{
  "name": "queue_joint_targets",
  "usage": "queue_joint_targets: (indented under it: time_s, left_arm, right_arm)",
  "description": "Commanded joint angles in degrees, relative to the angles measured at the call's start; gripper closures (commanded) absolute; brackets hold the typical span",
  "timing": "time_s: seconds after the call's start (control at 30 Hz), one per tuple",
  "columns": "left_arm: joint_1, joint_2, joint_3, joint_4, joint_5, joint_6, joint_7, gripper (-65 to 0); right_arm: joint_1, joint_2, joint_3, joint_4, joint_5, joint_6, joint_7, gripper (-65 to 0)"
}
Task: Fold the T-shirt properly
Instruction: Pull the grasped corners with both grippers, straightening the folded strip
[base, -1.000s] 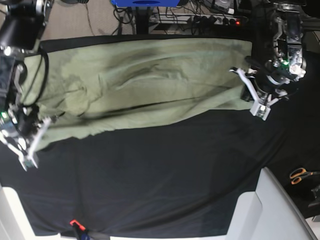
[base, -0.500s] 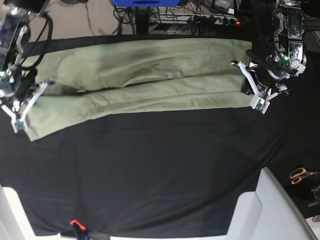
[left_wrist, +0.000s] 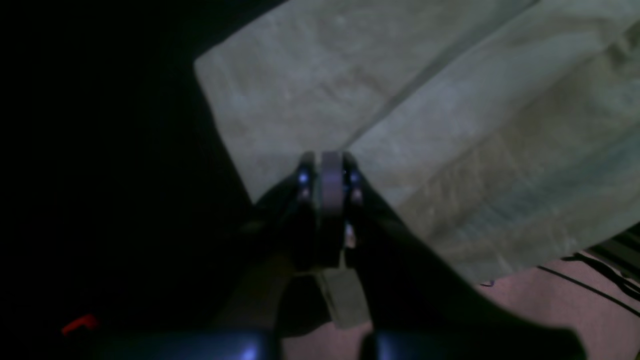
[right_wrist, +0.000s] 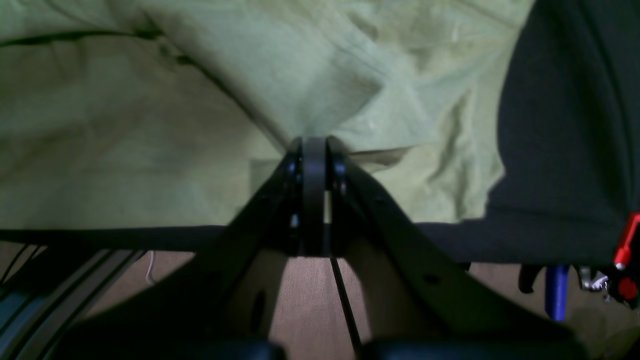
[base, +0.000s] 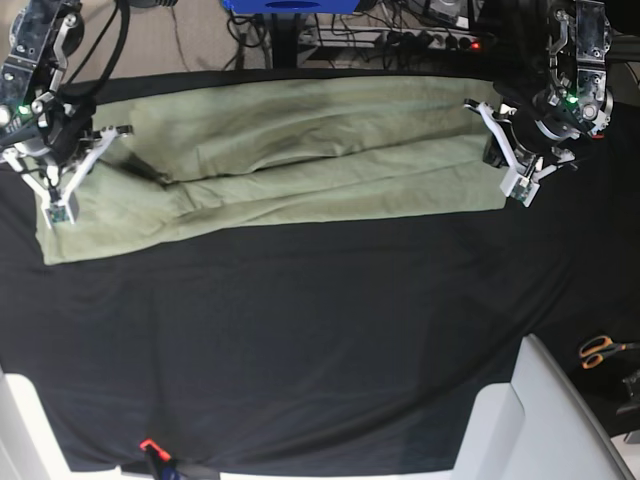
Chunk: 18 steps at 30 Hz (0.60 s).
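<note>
T-shirt: the pale green T-shirt (base: 290, 160) lies as a long band along the far edge of the table, doubled lengthwise, with its folded-over layer reaching toward the far side and a crease running down the middle.
Black cloth: the black cloth (base: 300, 350) covers the table; the shirt rests on its far part, and the near half carries nothing.
Left gripper: the left gripper (base: 505, 150) stands at the shirt's end toward the table's right edge in the base view; its jaws are pressed together on the cloth edge, as the left wrist view (left_wrist: 327, 172) shows.
Right gripper: the right gripper (base: 75, 170) stands at the opposite end, near the table's far-left corner, jaws pinched tight on a gathered ridge of fabric (right_wrist: 314, 150).
Step in hand: it looks like the lengthwise fold, with both ends being laid over toward the far edge.
Next move: probably lowering both ends evenly, letting go, and checking that the edges line up before a crosswise fold.
Scissors: scissors (base: 603, 350) lie off the table's right edge, well apart from the shirt.
</note>
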Motion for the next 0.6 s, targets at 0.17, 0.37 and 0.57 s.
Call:
queue_joint_targets:
  time_s: [0.17, 0.37, 0.57]
  left_arm:
    - [-0.5, -0.8, -0.5, -3.0, 0.3, 0.0, -3.0, 0.0]
    - [-0.4, -0.8, -0.4, -3.2, 0.4, 0.0, -4.4, 0.0]
    - [-0.2, -0.8, -0.4, -3.2, 0.4, 0.0, -4.4, 0.0]
  right_arm:
    - [-2.3, 0.3, 2.1, 3.8, -0.1, -0.2, 1.8, 0.0]
    - [-3.7, 0.0, 3.3, 4.3, 0.0, 0.1, 1.7, 0.0]
    - [-4.7, -3.2, 3.3, 4.2, 0.0, 0.2, 2.2, 0.0]
